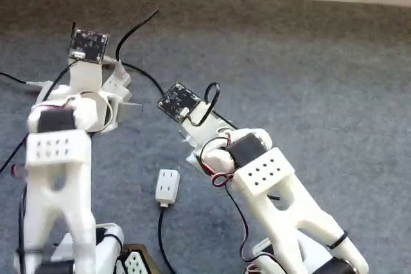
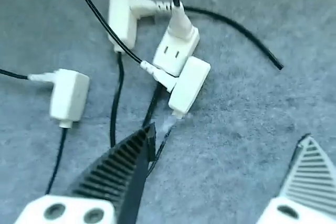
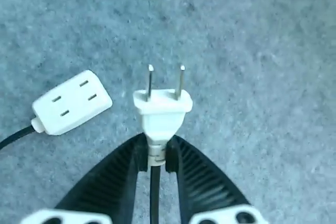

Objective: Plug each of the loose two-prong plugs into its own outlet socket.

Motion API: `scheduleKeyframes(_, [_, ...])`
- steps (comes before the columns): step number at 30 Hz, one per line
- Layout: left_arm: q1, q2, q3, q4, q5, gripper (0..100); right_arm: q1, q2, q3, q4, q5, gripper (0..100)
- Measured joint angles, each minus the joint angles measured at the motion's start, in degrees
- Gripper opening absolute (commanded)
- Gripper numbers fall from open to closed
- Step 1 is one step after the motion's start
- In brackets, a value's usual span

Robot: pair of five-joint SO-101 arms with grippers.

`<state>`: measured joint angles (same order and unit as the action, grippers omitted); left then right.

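My right gripper is shut on the neck of a white two-prong plug, whose prongs point away from the fingers above the grey carpet. A white outlet socket on a black cord lies close beside the plug; it also lies between the two arms. My left gripper is open over the carpet with nothing between its fingers. Just beyond it lies a cluster of white pieces: a socket head with two slots touching a white block.
Two more white blocks on cords lie on the carpet, one to the side and one farther off. Black cords cross the carpet around the cluster. Bare grey carpet stretches to the right of the arms.
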<state>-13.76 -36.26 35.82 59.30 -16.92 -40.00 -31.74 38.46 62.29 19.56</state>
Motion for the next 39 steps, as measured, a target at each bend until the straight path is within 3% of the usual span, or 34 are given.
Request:
scheduleKeyframes(6, [1.6,-4.3,6.8,6.5,-6.2,36,-0.5,-0.4,0.0,5.2,-0.2,0.6])
scheduleKeyframes(11, [2.6,-0.9,5.0,14.8,-6.9,37,12.9,-5.5,1.1,8.7,-1.0,0.6])
scheduleKeyframes(16, [10.4,4.8,0.5,23.9,-2.5,38,23.3,-19.0,11.3,9.1,-4.0,0.6])
scheduleKeyframes(25, [25.1,17.4,0.3,20.7,14.0,38,35.0,-27.5,31.7,-0.1,-2.4,0.6])
scheduleKeyframes(29, [27.1,21.5,0.3,19.7,14.8,32,35.5,-27.5,34.9,-1.8,-2.4,0.6])
scheduleKeyframes(39, [27.0,35.9,0.3,15.8,14.1,32,35.5,-27.9,35.2,-2.0,-2.4,0.6])
